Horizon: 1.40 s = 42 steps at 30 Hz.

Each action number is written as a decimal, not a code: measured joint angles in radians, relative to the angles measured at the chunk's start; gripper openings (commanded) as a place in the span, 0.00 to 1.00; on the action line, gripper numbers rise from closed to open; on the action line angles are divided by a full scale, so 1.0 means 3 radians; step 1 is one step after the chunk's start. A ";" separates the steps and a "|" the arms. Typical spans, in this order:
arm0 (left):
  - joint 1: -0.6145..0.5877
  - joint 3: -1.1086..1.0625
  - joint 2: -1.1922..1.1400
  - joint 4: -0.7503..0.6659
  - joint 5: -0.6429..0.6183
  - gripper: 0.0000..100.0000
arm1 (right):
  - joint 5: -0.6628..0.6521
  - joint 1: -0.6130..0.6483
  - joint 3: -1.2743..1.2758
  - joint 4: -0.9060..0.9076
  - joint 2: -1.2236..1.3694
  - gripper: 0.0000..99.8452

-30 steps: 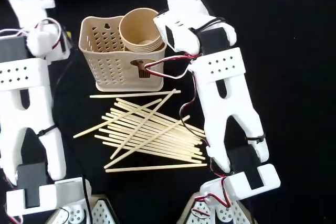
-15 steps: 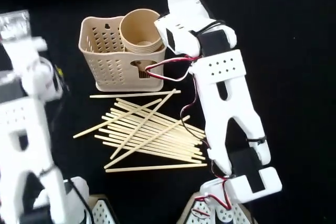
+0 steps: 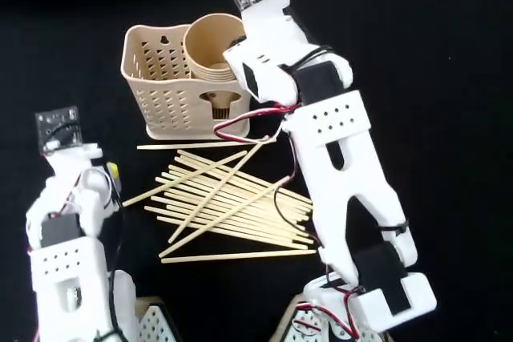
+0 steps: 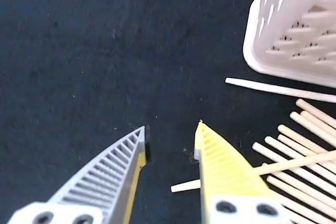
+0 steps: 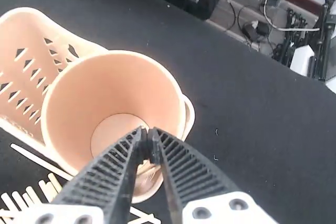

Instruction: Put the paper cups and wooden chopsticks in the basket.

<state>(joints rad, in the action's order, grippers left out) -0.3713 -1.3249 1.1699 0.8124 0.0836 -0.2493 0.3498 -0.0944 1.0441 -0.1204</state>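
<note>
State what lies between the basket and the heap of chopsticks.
One lone chopstick lies there on the black cloth, running along the basket's front wall; the high view shows it.

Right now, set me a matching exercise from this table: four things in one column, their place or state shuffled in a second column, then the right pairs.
Things:
1. paper cups
2. chopsticks
3. left gripper
4. right gripper

Place or state:
A. lying loose in a pile on the table
B. shut, over the mouth of the stack
C. open, over the black cloth beside a stick's end
D. stacked upright in the basket

Pairs: 1-D, 2-A, 3-C, 4-B.
</note>
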 measured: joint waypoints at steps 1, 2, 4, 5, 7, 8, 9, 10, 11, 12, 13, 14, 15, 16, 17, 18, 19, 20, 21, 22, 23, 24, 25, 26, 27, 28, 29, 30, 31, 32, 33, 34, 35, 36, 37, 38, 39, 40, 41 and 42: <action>0.0000 -0.0061 0.0082 -0.0005 0.0000 0.17 | 0.0000 0.0000 0.0000 0.0000 -0.0041 0.01; 0.0000 -0.0113 0.0169 -0.0010 0.0000 0.17 | 0.0000 -0.0010 0.0000 0.0005 -0.0097 0.01; 0.0000 -0.0225 0.0332 -0.0015 0.0000 0.17 | 0.0000 -0.0015 -0.0072 0.0010 -0.0261 0.01; 0.0000 -0.0281 0.0409 -0.0015 0.0000 0.17 | 0.0000 -0.0015 -0.0128 0.0010 -0.0368 0.02; 0.0000 -0.0384 0.0563 -0.0015 -0.0056 0.17 | 0.0000 -0.0015 -0.0240 0.0031 -0.0614 0.02; 0.0000 -0.0430 0.0624 -0.0015 -0.0092 0.17 | 0.0000 -0.0015 -0.0286 0.0077 -0.0742 0.02; 0.0000 -0.0471 0.0685 -0.0015 -0.0123 0.17 | 0.0000 -0.0015 -0.0317 0.0174 -0.0885 0.02; 0.0000 -0.0496 0.0742 -0.0015 -0.0133 0.17 | 0.0000 -0.0010 -0.0338 0.0302 -0.1023 0.02; 0.0000 -0.0527 0.0798 -0.0015 -0.0143 0.17 | -0.0005 -0.0010 -0.0338 0.0455 -0.1156 0.02; 0.0000 -0.0552 0.0834 -0.0015 -0.0153 0.17 | -0.0005 -0.0005 -0.0338 0.0639 -0.1274 0.02; 0.0000 -0.0568 0.0864 -0.0015 -0.0153 0.17 | -0.0010 -0.0005 -0.0338 0.0854 -0.1381 0.02; 0.0000 -0.0573 0.0885 -0.0015 -0.0159 0.17 | -0.0005 -0.0010 -0.0302 0.1074 -0.1478 0.02; 0.0000 -0.0573 0.0900 -0.0015 -0.0159 0.17 | -0.0015 0.0010 -0.0245 0.1299 -0.1550 0.03; 0.0000 -0.0573 0.0910 -0.0015 -0.0159 0.17 | -0.0061 0.0036 -0.0164 0.1524 -0.1601 0.05; 0.0000 -0.0573 0.0915 -0.0015 -0.0159 0.17 | -0.0143 0.0072 -0.0051 0.1724 -0.1626 0.08; 0.0000 -0.0573 0.0915 -0.0015 -0.0159 0.17 | -0.0225 0.0118 0.0087 0.1892 -0.1632 0.11; 0.0000 -0.0573 0.0921 -0.0015 -0.0159 0.17 | -0.0302 0.0153 0.0266 0.1990 -0.1632 0.13; 0.0000 -0.0573 0.0921 -0.0015 -0.0159 0.17 | -0.0373 0.0179 0.0476 0.2005 -0.1632 0.14; 0.0000 -0.0573 0.0921 -0.0015 -0.0159 0.17 | -0.0445 0.0220 0.0706 0.1995 -0.1632 0.15; 0.0000 -0.0573 0.0921 -0.0015 -0.0159 0.17 | -0.0517 0.0271 0.0982 0.1923 -0.1632 0.15; 0.0000 -0.0573 0.0921 -0.0015 -0.0159 0.17 | -0.0568 0.0327 0.1263 0.1795 -0.1632 0.15; 0.0000 -0.0573 0.0921 -0.0015 -0.0159 0.17 | -0.0593 0.0399 0.1555 0.1632 -0.1632 0.15; 0.0000 -0.0573 0.0921 -0.0015 -0.0159 0.17 | -0.0614 0.0465 0.1841 0.1427 -0.1632 0.15; 0.0000 -0.0573 0.0921 -0.0015 -0.0159 0.17 | -0.0624 0.0537 0.2123 0.1197 -0.1626 0.15; 0.0000 -0.0573 0.0921 -0.0015 -0.0159 0.17 | -0.0629 0.0614 0.2399 0.0956 -0.1626 0.15; 0.0000 -0.0573 0.0921 -0.0015 -0.0159 0.17 | -0.0629 0.0665 0.2649 0.0696 -0.1626 0.15; 0.0000 -0.0573 0.0921 -0.0015 -0.0159 0.17 | -0.0634 0.0716 0.2869 0.0440 -0.1606 0.15; 0.0000 -0.0573 0.0921 -0.0015 -0.0159 0.17 | -0.0634 0.0752 0.3053 0.0179 -0.1565 0.15; 0.0000 -0.0573 0.0921 -0.0015 -0.0159 0.17 | -0.0639 0.0777 0.3207 -0.0041 -0.1524 0.15; 0.0000 -0.0573 0.0921 -0.0015 -0.0159 0.17 | -0.0639 0.0783 0.3304 -0.0235 -0.1473 0.15; 0.0000 -0.0573 0.0921 -0.0015 -0.0159 0.17 | -0.0639 0.0793 0.3345 -0.0358 -0.1401 0.15; 0.0000 -0.0573 0.0921 -0.0015 -0.0159 0.17 | -0.0639 0.0793 0.3350 -0.0419 -0.1320 0.15; 0.0000 -0.0573 0.0921 -0.0015 -0.0159 0.17 | -0.0650 0.0798 0.3350 -0.0455 -0.1233 0.15; 0.0000 -0.0573 0.0921 -0.0015 -0.0159 0.17 | -0.0660 0.0798 0.3350 -0.0476 -0.1130 0.16; 0.0000 -0.0573 0.0921 -0.0015 -0.0159 0.17 | -0.0680 0.0798 0.3350 -0.0491 -0.1018 0.18; 0.0000 -0.0573 0.0921 -0.0015 -0.0159 0.17 | -0.0716 0.0798 0.3350 -0.0506 -0.0905 0.20; 0.0000 -0.0573 0.0921 -0.0015 -0.0159 0.17 | -0.0783 0.0813 0.3350 -0.0511 -0.0803 0.23; 0.0000 -0.0573 0.0915 -0.0015 -0.0159 0.17 | -0.0834 0.0839 0.3350 -0.0517 -0.0706 0.25; 0.0000 -0.0573 0.0875 -0.0015 -0.0159 0.17 | -0.0864 0.0880 0.3350 -0.0517 -0.0624 0.26; 0.0000 -0.0573 0.0818 -0.0015 -0.0159 0.17 | -0.0890 0.0921 0.3350 -0.0517 -0.0552 0.27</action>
<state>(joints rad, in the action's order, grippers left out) -0.3713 -1.4968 1.4154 0.8078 0.0361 -0.5163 0.6260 0.9106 0.8892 -0.2862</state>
